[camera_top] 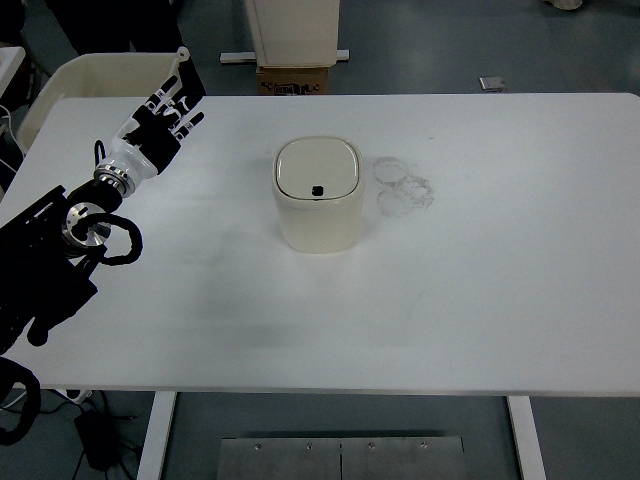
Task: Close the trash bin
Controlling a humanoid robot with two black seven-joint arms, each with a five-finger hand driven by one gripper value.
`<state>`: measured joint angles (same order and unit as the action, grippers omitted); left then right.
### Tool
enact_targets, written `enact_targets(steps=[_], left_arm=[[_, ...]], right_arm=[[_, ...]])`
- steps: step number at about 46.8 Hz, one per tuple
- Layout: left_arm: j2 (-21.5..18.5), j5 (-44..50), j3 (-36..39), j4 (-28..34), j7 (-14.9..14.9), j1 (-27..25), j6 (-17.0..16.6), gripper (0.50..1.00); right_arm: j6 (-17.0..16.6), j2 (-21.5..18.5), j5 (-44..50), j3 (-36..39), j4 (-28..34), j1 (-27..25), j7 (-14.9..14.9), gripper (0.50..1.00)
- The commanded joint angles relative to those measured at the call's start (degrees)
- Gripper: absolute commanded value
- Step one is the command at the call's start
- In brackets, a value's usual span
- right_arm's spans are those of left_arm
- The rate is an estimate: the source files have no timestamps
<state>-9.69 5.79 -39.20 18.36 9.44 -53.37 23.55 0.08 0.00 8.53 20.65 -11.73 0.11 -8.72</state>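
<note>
Left hand (pixel 160 118): over the far-left part of the worktop (pixel 480 300), fingers (pixel 180 95) extended and spread, pointing toward the far edge; holds nothing. The hand is white-backed with dark finger segments. It joins a black left arm (pixel 55 255) that enters from the left edge of the view; a looped black cable (pixel 112 245) hangs at the wrist joint. Hand is well apart from the bin, to its left and slightly farther back.

Right hand: not in view.

Trash bin (pixel 317 195): cream, rounded-square body, upright near the centre of the worktop, a little toward the far side. Lid (pixel 317 167) lies flat on the rim, appearing shut; a small dark mark (pixel 317 189) sits near the lid's near edge. Nothing touches the bin.

Just to the right of the bin: faint grey ring-shaped marks (pixel 402 185) on the white surface, close to but apart from the bin wall. Whether these are stains or thin clear objects, cannot tell.

Beyond the far-left corner of the worktop: a cream tub-like container (pixel 90 75), partly behind the hand. Beyond the far edge, centre: a brown cardboard box (pixel 294 80) below a pale upright unit (pixel 294 30). On the floor, far right: a small grey square object (pixel 491 83).
</note>
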Motion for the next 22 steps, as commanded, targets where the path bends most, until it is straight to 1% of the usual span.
enact_targets(steps=[1,22], left_arm=[[-0.07,0.01,-0.09,0.01,-0.04,-0.07,-0.08,1.000],[0.02,0.01,-0.26,0.01,-0.04,-0.33,-0.34,1.000]], right_arm=[[0.01,0.00,0.00,0.00,-0.05,-0.03,0.01,0.993],[0.10,0.00,0.08,0.00,-0.05,0.33,-0.25,0.993]])
